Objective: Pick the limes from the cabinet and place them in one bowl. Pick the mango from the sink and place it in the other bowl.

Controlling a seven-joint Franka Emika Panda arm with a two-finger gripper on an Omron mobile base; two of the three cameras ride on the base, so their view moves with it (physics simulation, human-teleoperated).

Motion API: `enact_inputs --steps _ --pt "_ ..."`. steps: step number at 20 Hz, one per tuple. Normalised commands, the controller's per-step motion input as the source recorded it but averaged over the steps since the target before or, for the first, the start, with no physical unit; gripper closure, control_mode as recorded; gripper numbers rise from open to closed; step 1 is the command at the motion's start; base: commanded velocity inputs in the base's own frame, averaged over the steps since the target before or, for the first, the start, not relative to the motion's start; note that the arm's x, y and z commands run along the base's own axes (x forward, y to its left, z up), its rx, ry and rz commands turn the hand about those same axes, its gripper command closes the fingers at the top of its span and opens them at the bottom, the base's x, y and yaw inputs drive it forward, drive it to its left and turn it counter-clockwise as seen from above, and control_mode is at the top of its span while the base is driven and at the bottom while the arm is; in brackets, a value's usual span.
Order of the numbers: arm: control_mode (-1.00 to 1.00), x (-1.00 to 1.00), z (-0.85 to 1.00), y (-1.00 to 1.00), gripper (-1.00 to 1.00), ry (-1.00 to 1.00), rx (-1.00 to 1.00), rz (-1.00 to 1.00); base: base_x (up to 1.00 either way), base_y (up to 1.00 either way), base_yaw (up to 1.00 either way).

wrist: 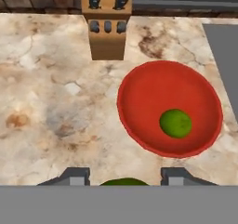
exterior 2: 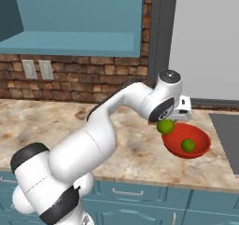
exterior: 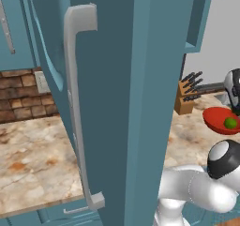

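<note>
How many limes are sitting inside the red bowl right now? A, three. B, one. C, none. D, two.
B: the hand view shows a single lime lying in the red bowl, while the other lime is held between the fingers of the gripper, at the bowl's far-left rim in the right base view.

A glossy green lime (wrist: 175, 123) lies inside the wide, shallow red bowl (wrist: 139, 86), right of its middle; the bowl rests on the marbled surface (wrist: 51, 93). A second lime (exterior 2: 165, 126) hangs by the bowl's far-left rim, held between the end effector's (wrist: 124, 176) fingers. The teal cabinet door (exterior: 122, 79) stands open
</note>
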Motion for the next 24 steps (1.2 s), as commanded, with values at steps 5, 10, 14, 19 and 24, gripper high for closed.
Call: enact_inputs --steps 5,10,14,19,24 --pt "-1.00 0.80 -0.64 -0.57 1.00 0.08 -0.04 0.12 0.00 0.00 0.00" --pt "-1.00 0.35 -0.36 -0.34 1.00 0.01 0.00 0.09 0.00 0.00 0.00" --pt "-1.00 0.09 -0.04 -0.01 1.00 0.00 0.00 0.00 0.00 0.00 0.00" --pt "-1.00 0.37 -0.43 -0.11 1.00 0.00 -0.01 0.04 0.00 0.00 0.00" --pt "-1.00 0.41 -0.54 -0.13 1.00 -0.01 0.00 0.07 0.00 0.00 0.00"
